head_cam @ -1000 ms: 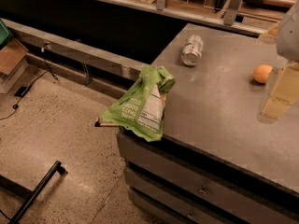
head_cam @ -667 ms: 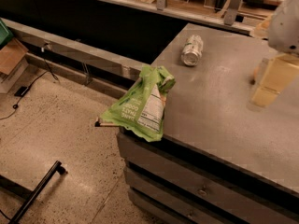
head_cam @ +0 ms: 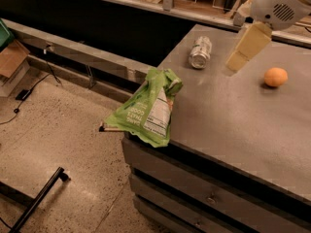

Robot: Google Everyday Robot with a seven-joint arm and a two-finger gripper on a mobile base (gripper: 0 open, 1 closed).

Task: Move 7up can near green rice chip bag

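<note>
Camera view, jaws near 7up can (head_cam: 200, 52)

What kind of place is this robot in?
Probably an office break area or lab: a grey counter with drawers, a speckled floor, and snacks: a green rice chip bag, 7up can and orange. The pincer hangs over the counter beside the can.

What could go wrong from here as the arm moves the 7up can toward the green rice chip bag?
The 7up can lies on its side near the far corner of the table. A nudge from the tool, hovering between it and the orange, might roll it off. The green rice chip bag overhangs the table's edge, so a can pushed into it could tip it to the floor.
</note>
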